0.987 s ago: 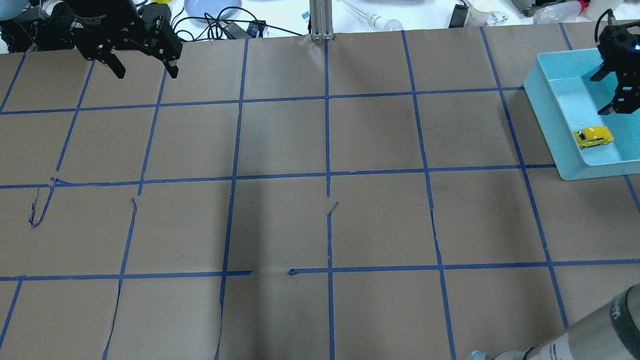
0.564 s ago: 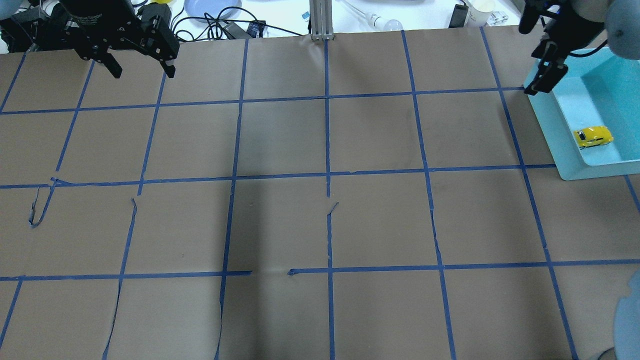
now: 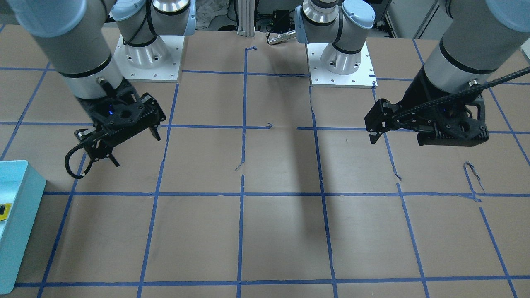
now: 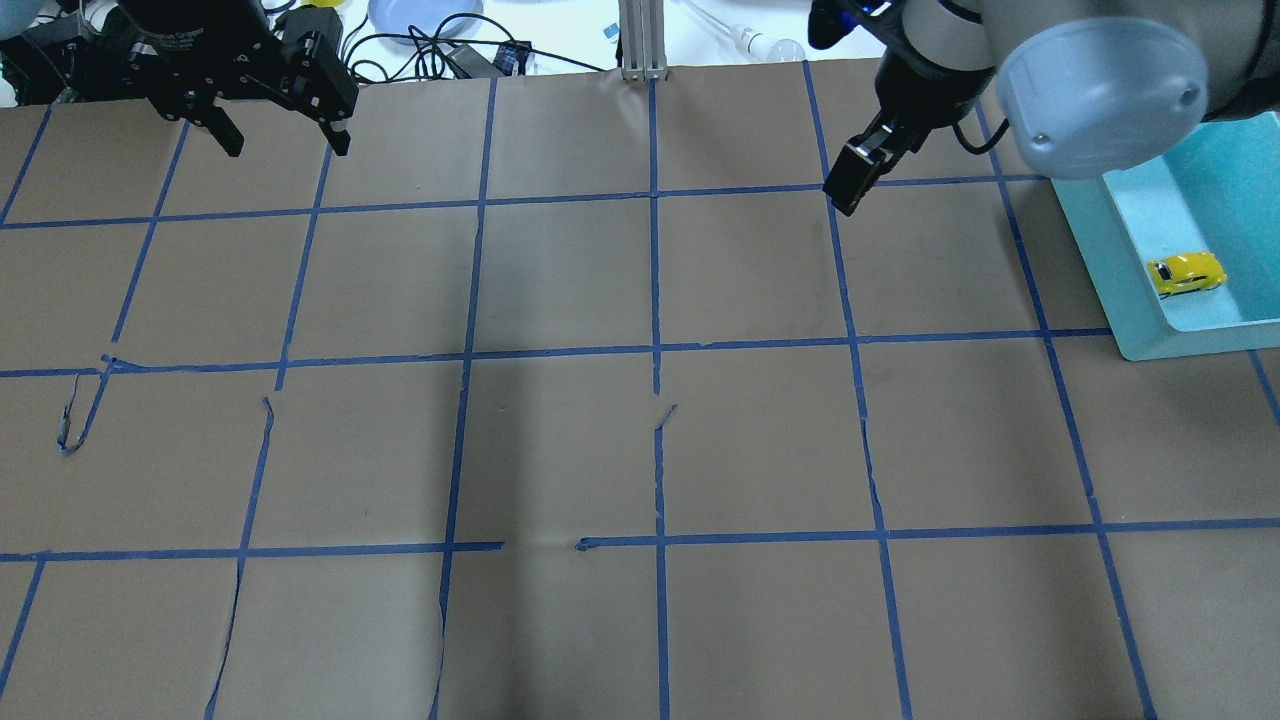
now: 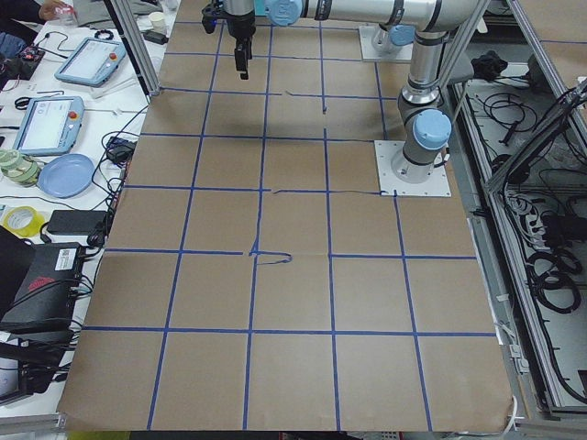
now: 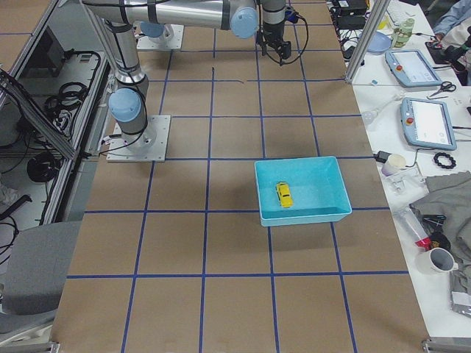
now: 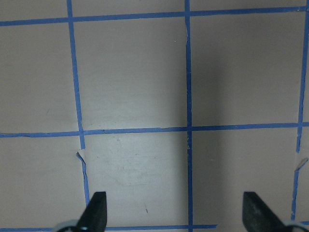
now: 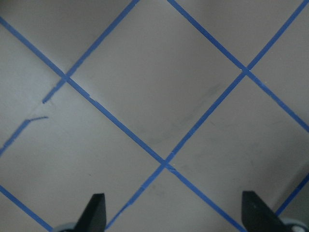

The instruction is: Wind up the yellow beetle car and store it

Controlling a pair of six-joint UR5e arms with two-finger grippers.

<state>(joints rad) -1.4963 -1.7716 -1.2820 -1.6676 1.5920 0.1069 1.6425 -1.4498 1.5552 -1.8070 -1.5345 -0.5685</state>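
Observation:
The yellow beetle car (image 4: 1187, 273) lies alone on the floor of the teal bin (image 4: 1125, 300) at the table's right end. It also shows in the exterior right view (image 6: 284, 194) inside the bin (image 6: 298, 218). My right gripper (image 3: 136, 150) is open and empty. It hangs above the bare paper, to the left of the bin in the overhead view, where one of its fingers (image 4: 850, 185) shows. Its wrist view (image 8: 176, 212) shows only taped paper. My left gripper (image 4: 288, 145) is open and empty over the far left corner, and its wrist view (image 7: 176, 212) shows only paper.
Brown paper with a blue tape grid (image 4: 655, 350) covers the table, and the tape is torn in places. Cables and a blue plate (image 4: 420, 15) lie past the far edge. The two arm bases (image 3: 149, 54) (image 3: 339, 62) stand at the robot's side.
My right gripper has left the bin and swung left over the open paper. The car has stayed in the bin. The left gripper has barely moved.

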